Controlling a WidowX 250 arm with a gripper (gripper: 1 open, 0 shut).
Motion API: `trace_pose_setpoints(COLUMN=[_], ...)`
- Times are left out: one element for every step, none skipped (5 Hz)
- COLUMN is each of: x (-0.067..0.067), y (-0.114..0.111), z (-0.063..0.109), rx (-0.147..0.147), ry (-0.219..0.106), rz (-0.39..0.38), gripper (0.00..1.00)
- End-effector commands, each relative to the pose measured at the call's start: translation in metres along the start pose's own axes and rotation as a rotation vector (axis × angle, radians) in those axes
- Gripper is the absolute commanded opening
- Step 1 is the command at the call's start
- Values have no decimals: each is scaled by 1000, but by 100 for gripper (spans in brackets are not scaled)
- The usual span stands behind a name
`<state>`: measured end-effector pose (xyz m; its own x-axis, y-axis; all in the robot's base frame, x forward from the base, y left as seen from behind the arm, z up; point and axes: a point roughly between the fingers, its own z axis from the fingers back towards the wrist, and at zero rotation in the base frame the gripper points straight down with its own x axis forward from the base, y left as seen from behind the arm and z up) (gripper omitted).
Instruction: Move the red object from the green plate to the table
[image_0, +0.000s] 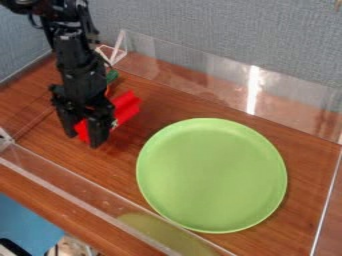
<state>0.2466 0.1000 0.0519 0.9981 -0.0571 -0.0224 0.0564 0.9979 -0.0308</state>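
We observe the wood-grain desk (158, 100) bordered by clear acrylic walls. On it lies the round light-green plate (211, 176), with no object on its surface. Apart from the plate, near the acrylic-edged corner, the red bar (126, 108) is held in the gripper. The black fingers (94, 138) stand over it, partly hiding it; we read them as apart, with the bar between them.

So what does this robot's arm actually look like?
The arm is black all over and looks chunky and jointed, made of blocky segments. The gripper at its lower end is black too, with an angular outline. No lettering is readable at this size, and finer details are too small to tell.
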Motion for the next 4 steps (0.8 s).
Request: trace_pose_setpoints(x=[-5, -14, -14, -10], y=[-2, -13, -29, -41], z=[30, 43, 30, 15], rx=[19, 7, -10, -24], ry=[-42, -42, -38, -34], rz=[-15, -26, -45, -56], gripper=[0, 0, 0, 0])
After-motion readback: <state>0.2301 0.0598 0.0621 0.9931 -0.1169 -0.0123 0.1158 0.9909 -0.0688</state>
